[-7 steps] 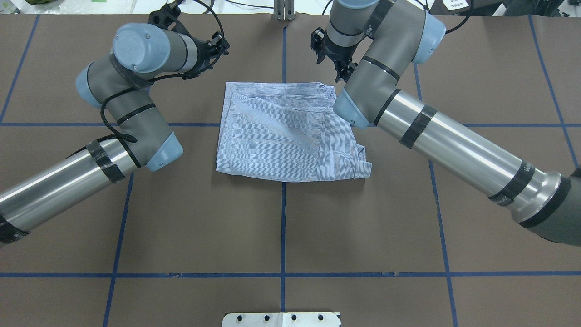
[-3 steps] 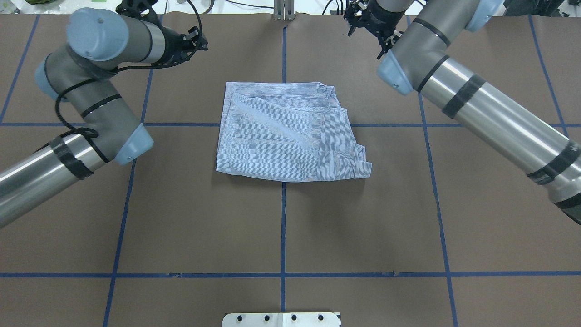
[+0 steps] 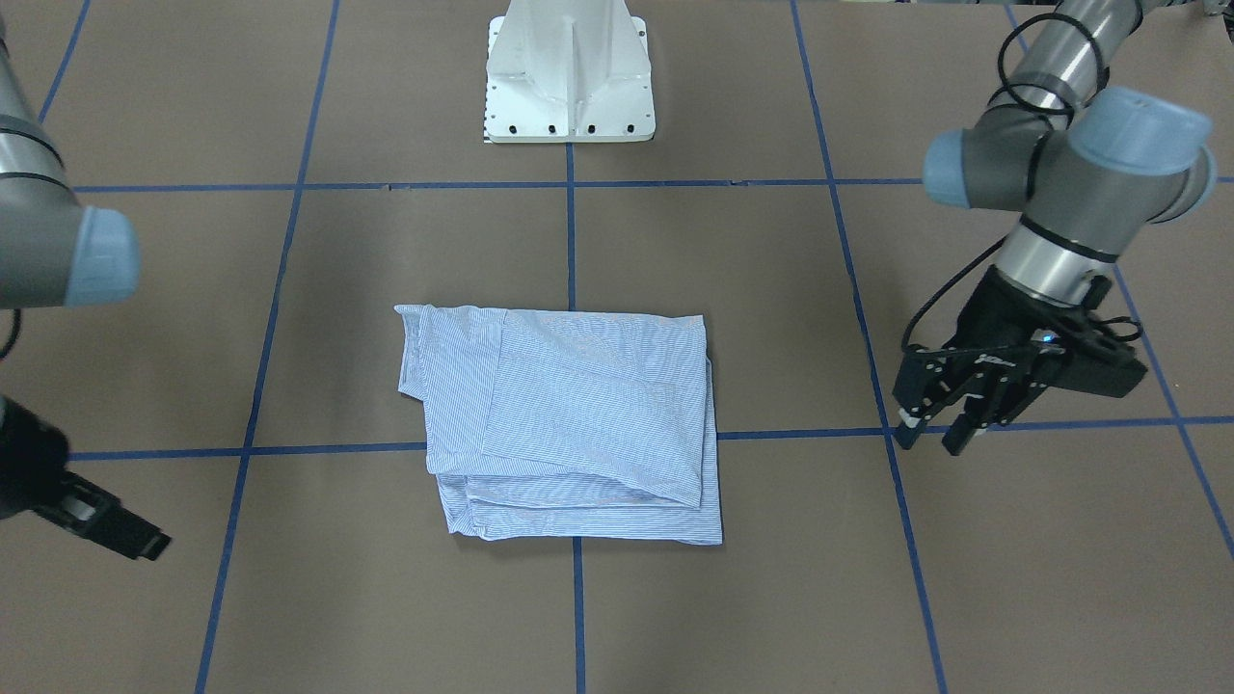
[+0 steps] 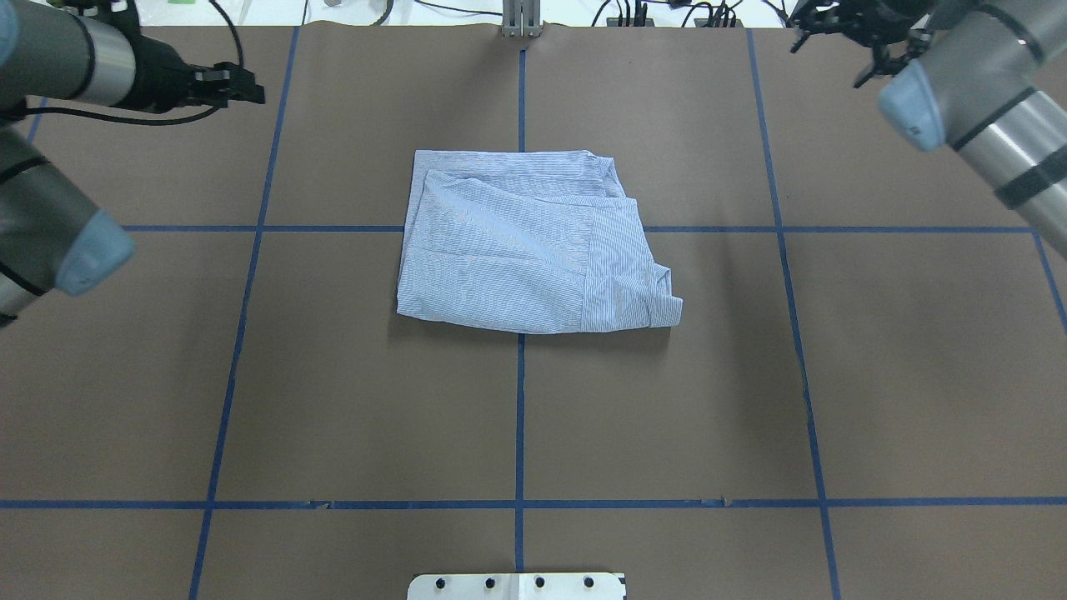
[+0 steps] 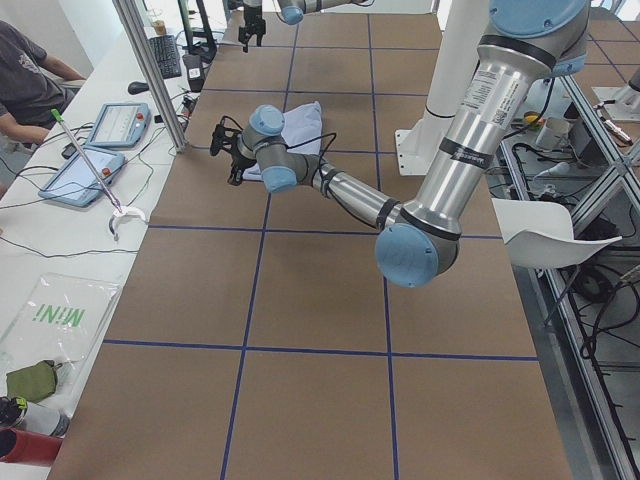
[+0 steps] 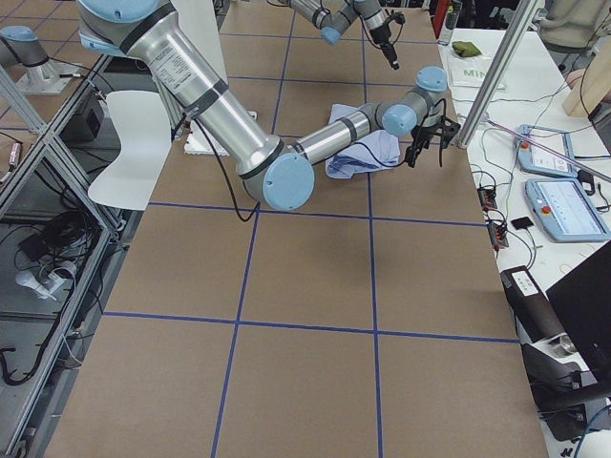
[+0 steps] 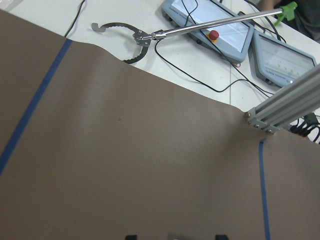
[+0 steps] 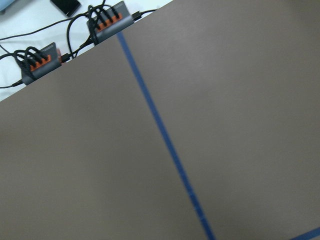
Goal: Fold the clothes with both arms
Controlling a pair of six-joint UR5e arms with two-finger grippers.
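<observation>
Folding looks essentially done: the shirt (image 4: pixel 525 250) lies as a layered rectangle at the middle of the table (image 4: pixel 667 417), one corner a little ragged. The left gripper (image 3: pixel 930 439) hangs well apart near the far edge, fingers spread and empty. The right gripper (image 3: pixel 130 535) is equally distant; its fingers are wide open.
</observation>
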